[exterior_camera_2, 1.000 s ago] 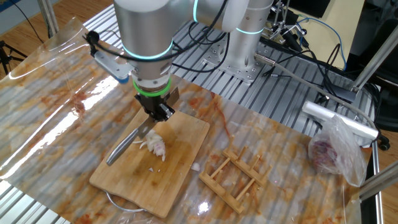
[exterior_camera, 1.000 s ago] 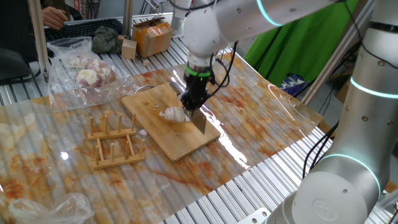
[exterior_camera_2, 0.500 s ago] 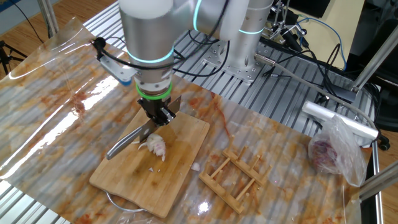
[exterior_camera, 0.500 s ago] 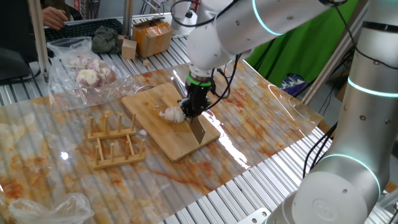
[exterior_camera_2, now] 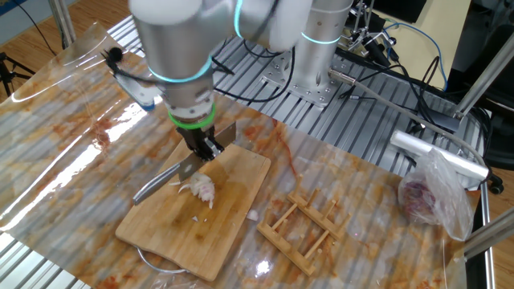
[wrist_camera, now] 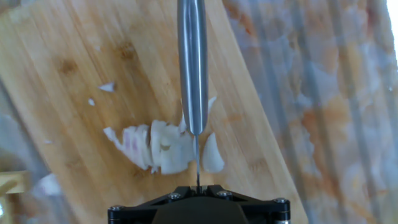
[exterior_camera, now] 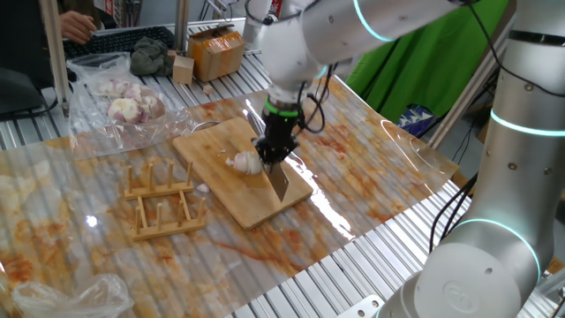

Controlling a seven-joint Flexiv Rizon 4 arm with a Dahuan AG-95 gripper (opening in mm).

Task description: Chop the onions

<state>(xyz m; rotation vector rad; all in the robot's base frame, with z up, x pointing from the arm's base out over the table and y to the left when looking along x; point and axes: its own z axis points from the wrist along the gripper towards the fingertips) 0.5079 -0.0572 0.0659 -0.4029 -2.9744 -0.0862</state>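
The onions (exterior_camera: 244, 162) are a small whitish-cream cluster of cut wedges on the wooden cutting board (exterior_camera: 210, 144). They also show as pale pieces, the onions (exterior_camera_2: 201, 189) and the onions (wrist_camera: 160, 147), with a few scraps scattered on the board (wrist_camera: 68, 93). My gripper (exterior_camera: 272, 148) is shut on a knife (exterior_camera: 279, 182), just right of the cluster. In the other fixed view the gripper (exterior_camera_2: 206, 149) holds the knife (exterior_camera_2: 159, 178) slanting down to the left. In the hand view the blade (wrist_camera: 193, 62) runs edge-on over the right part of the wedges from the gripper (wrist_camera: 198, 186).
A wooden rack (exterior_camera: 164, 200) lies left of the board, also the rack (exterior_camera_2: 302, 225). A clear bag of bigger pinkish onions (exterior_camera: 119, 102) sits at the back left. A cardboard box (exterior_camera: 216, 51) stands behind. A stained plastic sheet (exterior_camera: 371, 159) covers the table.
The hand with the knife has stayed nearly in place over the board and the arm above it has swung. The onion pieces lie as before.
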